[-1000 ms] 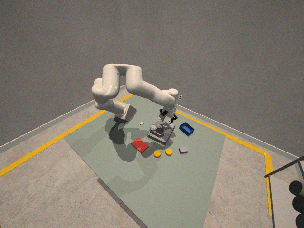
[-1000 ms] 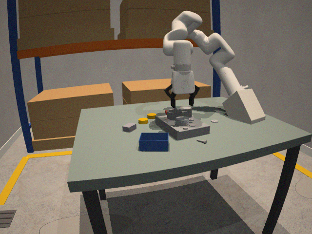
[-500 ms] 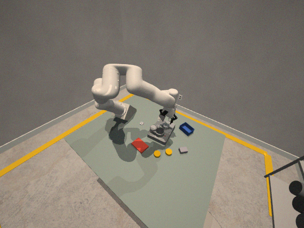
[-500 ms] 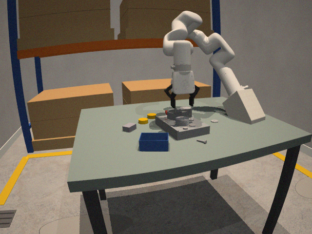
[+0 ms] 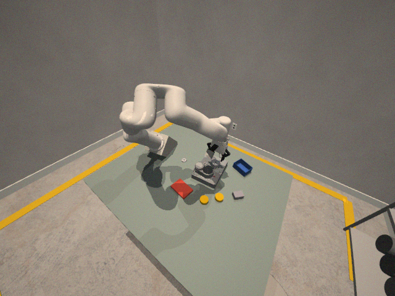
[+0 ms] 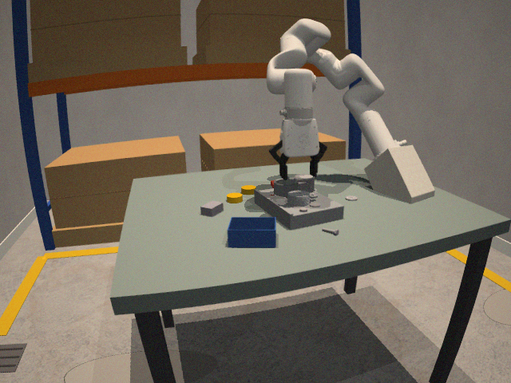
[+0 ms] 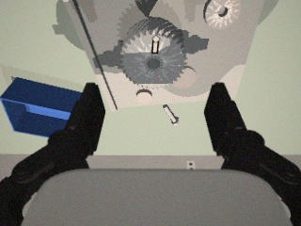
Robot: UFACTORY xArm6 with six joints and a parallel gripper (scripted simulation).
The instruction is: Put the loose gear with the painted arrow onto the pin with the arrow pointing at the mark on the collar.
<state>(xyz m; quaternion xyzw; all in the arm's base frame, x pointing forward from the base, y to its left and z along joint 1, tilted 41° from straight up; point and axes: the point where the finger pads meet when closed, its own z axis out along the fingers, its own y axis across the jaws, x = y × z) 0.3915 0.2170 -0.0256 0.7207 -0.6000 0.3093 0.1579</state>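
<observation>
The grey timing case (image 5: 210, 172) sits mid-table and also shows in the exterior view (image 6: 298, 204). In the wrist view the gear with the painted arrow (image 7: 152, 58) lies flat on top of the case, its dark centre visible, and its white arrow (image 7: 154, 44) points toward the top of the picture. It stands apart from the other gear in view. My gripper (image 7: 154, 97) (image 6: 298, 171) is open and empty, with its fingers wide apart. It hovers just above the case and touches nothing. I cannot make out the collar mark.
A blue bin (image 6: 251, 231) stands beside the case. A loose screw (image 6: 330, 230) and a washer (image 5: 183, 160) lie on the table. A red plate (image 5: 181, 187), two yellow discs (image 5: 203, 199) and a grey block (image 5: 237, 194) lie nearby. The arm's base (image 6: 398, 173) is at the table's far corner.
</observation>
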